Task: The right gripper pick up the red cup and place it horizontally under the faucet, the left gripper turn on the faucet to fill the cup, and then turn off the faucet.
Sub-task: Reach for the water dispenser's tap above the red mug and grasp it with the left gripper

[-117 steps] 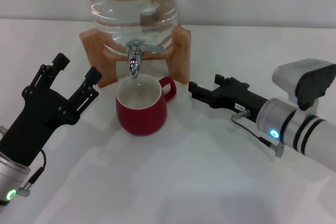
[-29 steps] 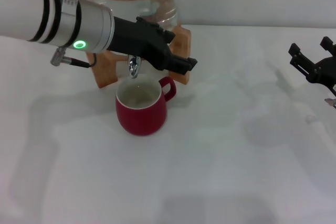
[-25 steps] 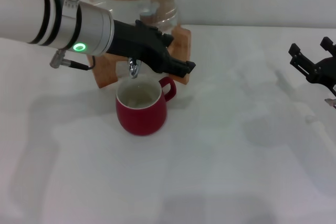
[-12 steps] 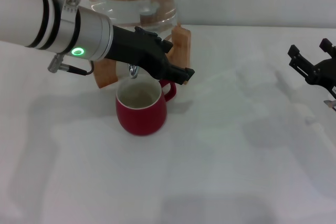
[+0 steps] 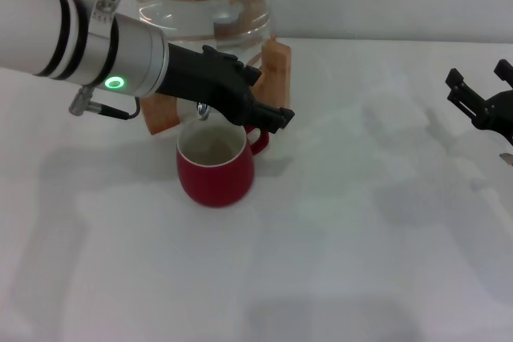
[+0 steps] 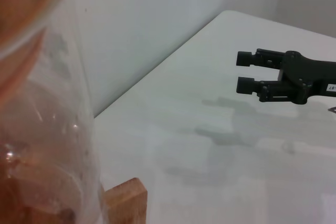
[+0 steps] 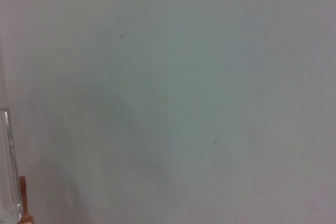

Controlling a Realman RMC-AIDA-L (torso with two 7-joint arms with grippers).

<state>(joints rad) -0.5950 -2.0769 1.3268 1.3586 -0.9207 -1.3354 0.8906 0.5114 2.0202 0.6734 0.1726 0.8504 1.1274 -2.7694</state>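
Observation:
The red cup [image 5: 215, 172] stands upright on the white table, its cream inside facing up and its handle pointing right. Just above its rim, my left gripper [image 5: 268, 114] reaches in from the left across the front of the faucet [image 5: 202, 110]. Only a sliver of chrome shows under the black claw, and the lever is hidden. My right gripper [image 5: 478, 75] is far off at the table's right edge, open and holding nothing. The left wrist view also shows the right gripper [image 6: 242, 71], its two fingers apart.
The clear water jug [image 5: 212, 2] sits in its wooden stand [image 5: 276, 66] behind the cup. White table [image 5: 337, 246] stretches in front and to the right. A pale wall fills the right wrist view, with the jug's edge [image 7: 6, 171] at one side.
My left arm has sunk a little, bringing the black claw lower over the faucet and closer to the cup's rim. The right gripper has moved far to the right. The cup has not moved.

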